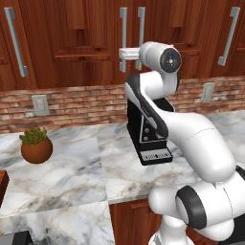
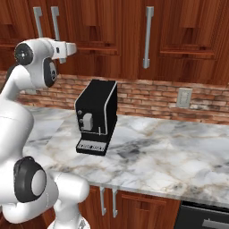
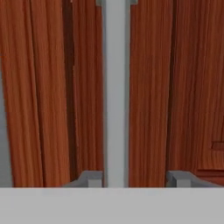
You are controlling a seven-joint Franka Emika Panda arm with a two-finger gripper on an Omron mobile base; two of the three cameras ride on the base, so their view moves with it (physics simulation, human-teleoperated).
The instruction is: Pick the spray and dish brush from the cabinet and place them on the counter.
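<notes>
Glossy white rounded arm segments joined by dark grey-black joints, with round dark end caps.

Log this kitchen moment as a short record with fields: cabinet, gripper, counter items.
cabinet: reddish-brown wooden wall cabinet, doors closed
gripper: two-finger gripper at a long grey vertical bar handle, which stands between the fingertips, nearer one; contact unclear
counter: white-grey marble worktop
items: black coffee machine; small potted plant in a round brown pot

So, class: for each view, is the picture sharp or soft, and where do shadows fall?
Left base view: crisp, no distinct shadow beside the potted plant. Right base view: crisp, no distinct shadow by the coffee machine. Hand view: fairly sharp, the cabinet handle clean-edged, no distinct shadows.
</notes>
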